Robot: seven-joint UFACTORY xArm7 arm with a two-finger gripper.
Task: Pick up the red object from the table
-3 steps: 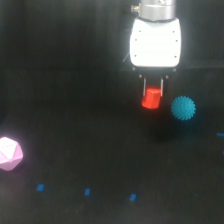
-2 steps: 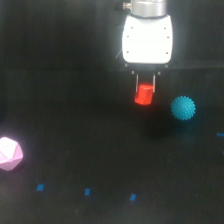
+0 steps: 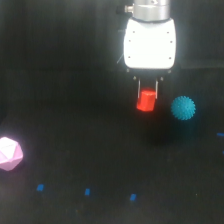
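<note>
The red object [image 3: 146, 101], a small stubby red cylinder, hangs between the thin fingers of my gripper [image 3: 147, 96], which is shut on it. It is held above the black table [image 3: 75, 125], with a faint shadow below it. The gripper's white body [image 3: 149, 44] fills the upper middle of the exterior view. A cyan spiky ball [image 3: 183, 108] lies just to the exterior view's right of the red object, apart from it.
A pink polyhedron [image 3: 9, 153] lies at the exterior view's left edge. Small blue marks [image 3: 87, 191] dot the table near the bottom, and one more [image 3: 220, 134] is at the right edge.
The gripper with the red object has come down a little and shifted slightly to the exterior view's left. The ball and the polyhedron have not moved.
</note>
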